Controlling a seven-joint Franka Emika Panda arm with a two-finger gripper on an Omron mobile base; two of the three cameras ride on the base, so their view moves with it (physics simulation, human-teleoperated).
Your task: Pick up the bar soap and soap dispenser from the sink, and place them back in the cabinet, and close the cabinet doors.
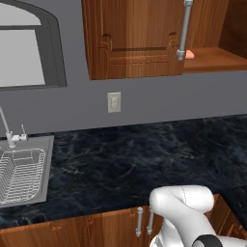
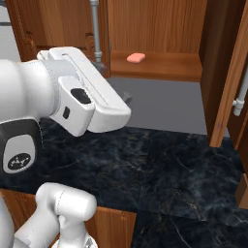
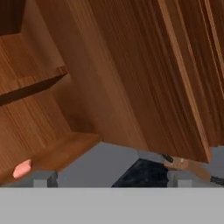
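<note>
Bar soap (image 2: 136, 57) on cabinet (image 2: 155, 65) floor; tool (image 3: 109, 178) spread, empty; door (image 3: 144, 74) close ahead.

A grey painted wall (image 1: 159, 103) carries a beige switch plate (image 1: 114, 102); below runs a black marbled stone counter (image 1: 144, 159), beside a grey-framed window (image 1: 29, 48).

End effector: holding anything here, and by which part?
Nothing is held. The end effector is open and empty; the bar soap lies on the cabinet floor.
</note>
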